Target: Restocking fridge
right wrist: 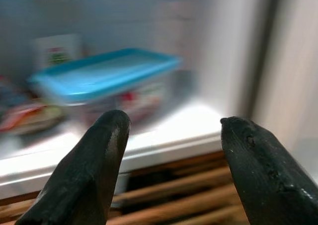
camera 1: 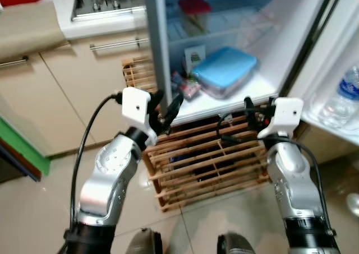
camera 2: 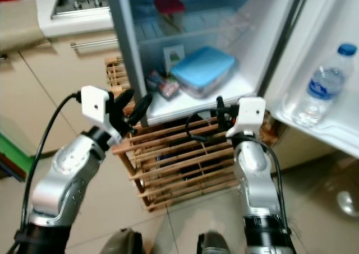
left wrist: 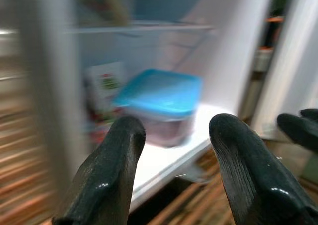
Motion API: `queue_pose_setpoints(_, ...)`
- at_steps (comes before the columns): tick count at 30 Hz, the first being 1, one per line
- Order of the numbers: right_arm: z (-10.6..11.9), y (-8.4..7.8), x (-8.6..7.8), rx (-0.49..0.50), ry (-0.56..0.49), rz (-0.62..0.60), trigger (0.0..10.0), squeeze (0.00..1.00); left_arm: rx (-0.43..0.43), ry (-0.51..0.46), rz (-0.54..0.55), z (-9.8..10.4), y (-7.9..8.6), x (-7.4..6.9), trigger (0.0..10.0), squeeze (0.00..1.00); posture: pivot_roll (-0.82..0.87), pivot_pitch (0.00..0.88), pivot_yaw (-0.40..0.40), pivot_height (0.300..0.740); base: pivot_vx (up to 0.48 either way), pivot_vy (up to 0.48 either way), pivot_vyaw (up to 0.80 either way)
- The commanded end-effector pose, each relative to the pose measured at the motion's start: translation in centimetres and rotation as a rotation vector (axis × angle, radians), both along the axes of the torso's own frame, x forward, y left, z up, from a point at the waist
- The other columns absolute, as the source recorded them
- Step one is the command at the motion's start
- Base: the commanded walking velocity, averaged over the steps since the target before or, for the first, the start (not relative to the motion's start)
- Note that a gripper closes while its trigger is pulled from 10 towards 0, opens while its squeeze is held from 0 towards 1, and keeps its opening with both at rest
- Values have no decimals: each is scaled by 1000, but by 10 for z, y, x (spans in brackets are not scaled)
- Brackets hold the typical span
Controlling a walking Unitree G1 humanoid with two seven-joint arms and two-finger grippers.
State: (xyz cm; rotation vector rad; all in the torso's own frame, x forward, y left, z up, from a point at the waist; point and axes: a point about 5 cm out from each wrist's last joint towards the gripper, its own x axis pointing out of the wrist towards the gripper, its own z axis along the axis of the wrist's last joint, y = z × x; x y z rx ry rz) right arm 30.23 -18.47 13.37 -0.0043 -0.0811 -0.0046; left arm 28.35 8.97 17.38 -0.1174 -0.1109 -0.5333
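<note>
Left eye view: the open fridge [camera 1: 263, 91] holds a clear container with a blue lid [camera 1: 225, 70] on its white bottom shelf. Behind it stands a small white carton [camera 1: 194, 56] with a green-and-red print; the writing is too small to read. Colourful packets [camera 1: 185, 88] lie just beside the container, their labels illegible. A red-lidded tub [camera 1: 194, 10] sits on a higher shelf. A water bottle [camera 1: 342, 100] with a blue label stands in the door rack, cut off by the picture's edge; its brand cannot be made out.

A wooden slatted crate [camera 1: 207, 164] stands on the tiled floor below the shelf, between the two arms. Beige cabinets [camera 1: 73, 91] and a hob [camera 1: 106, 4] lie to the robot's left.

The left gripper [camera 1: 166, 109] hovers just before the shelf's front edge, fingers apart, empty. The right gripper [camera 1: 252, 116] hangs over the crate, level with the shelf edge, fingers apart, empty.

Both wrist views are blurred.
</note>
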Motion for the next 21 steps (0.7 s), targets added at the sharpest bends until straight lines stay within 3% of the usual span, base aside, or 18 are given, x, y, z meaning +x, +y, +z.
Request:
queue_pose_setpoints(1, 2, 6, 2, 25, -3, 21, 10000, 0, 22, 6, 45, 0, 8, 3, 10000, 0, -116, 57, 50, 697, 0, 0, 0)
queue_pose_setpoints(3, 1, 8, 3, 32, 0, 27, 10000, 0, 14, 11, 49, 0, 9, 3, 10000, 0, -116, 57, 50, 697, 0, 0, 0)
queue_pose_setpoints(12, -6, 48, 28, 74, 16, -23, 10000, 0, 31, 2, 109, 6, 25, -4, 10000, 0, -38, 142, 67, 697, 0, 0, 0)
queue_pose_setpoints(17, -9, 69, 42, 41, 25, -27, 10000, 0, 74, 3, 140, 12, 42, -22, 10000, 0, 47, 223, 83, 697, 0, 0, 0)
queue_pose_setpoints(21, -9, 71, 48, 54, 27, -40, 10000, 0, 89, 18, 158, 13, 47, -31, 10000, 0, 71, 255, 86, 697, 0, 0, 0)
